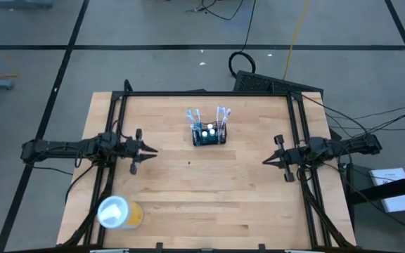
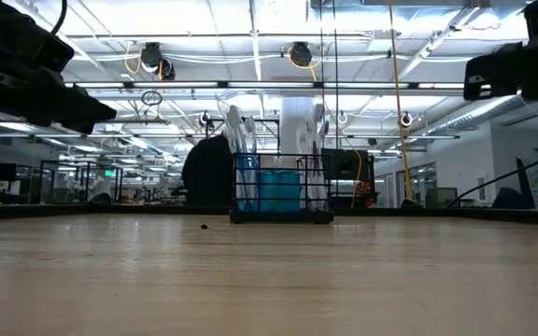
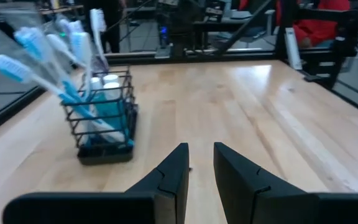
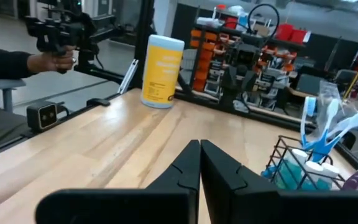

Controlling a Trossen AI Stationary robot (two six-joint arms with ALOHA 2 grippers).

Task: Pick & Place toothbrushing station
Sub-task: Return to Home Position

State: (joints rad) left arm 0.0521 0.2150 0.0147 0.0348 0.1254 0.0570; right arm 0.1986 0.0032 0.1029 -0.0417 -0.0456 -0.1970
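Left claw point(image 1: 153, 150) ajar, right claw point(image 1: 264, 161) closed, both level, pointing inwd.

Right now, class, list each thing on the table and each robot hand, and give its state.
toothbrushing station: upright, holding toothbrushes
yellow cup: upright, white lid on
left hand: slightly open, empty
right hand: shut, empty

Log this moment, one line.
holder: far-centre, brushes in | left end effector: open, empty | right end effector: shut, empty | cup: upright
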